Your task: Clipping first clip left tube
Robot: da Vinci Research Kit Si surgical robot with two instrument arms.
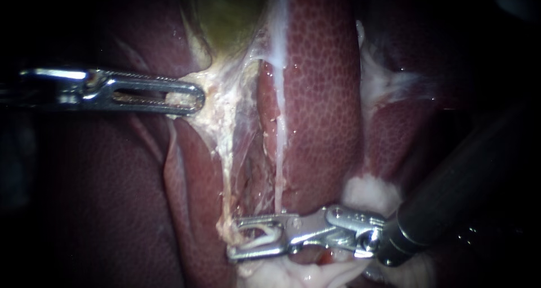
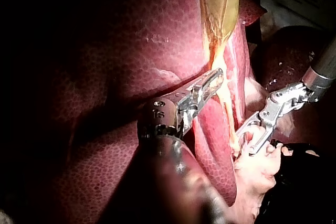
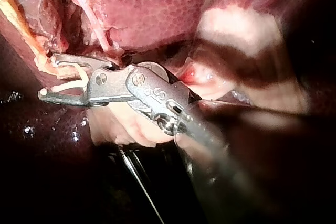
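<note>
The greenish gallbladder [image 1: 228, 12] lies between lobes of the red liver [image 1: 321, 85]. Two strands run down from its neck: the yellowish left tube [image 1: 225, 169] and the whiter right tube [image 1: 279, 153]. My left instrument [image 1: 194, 99] comes in level, its jaws shut on pale tissue at the gallbladder's neck, holding it toward the left. My right instrument [image 1: 234, 240] reaches in from the lower right. Its jaws stand apart with a white clip [image 1: 265, 237] seated between them, and the left tube's lower end sits at their mouth. The right wrist view shows the clip [image 3: 79, 83] touching both jaws.
Pale fatty tissue [image 1: 366, 192] bulges just above the right instrument's wrist, and more [image 1: 304, 274] lies under its jaws. Thin membrane [image 1: 251, 124] spans between the two tubes. The liver surrounds the field on both sides.
</note>
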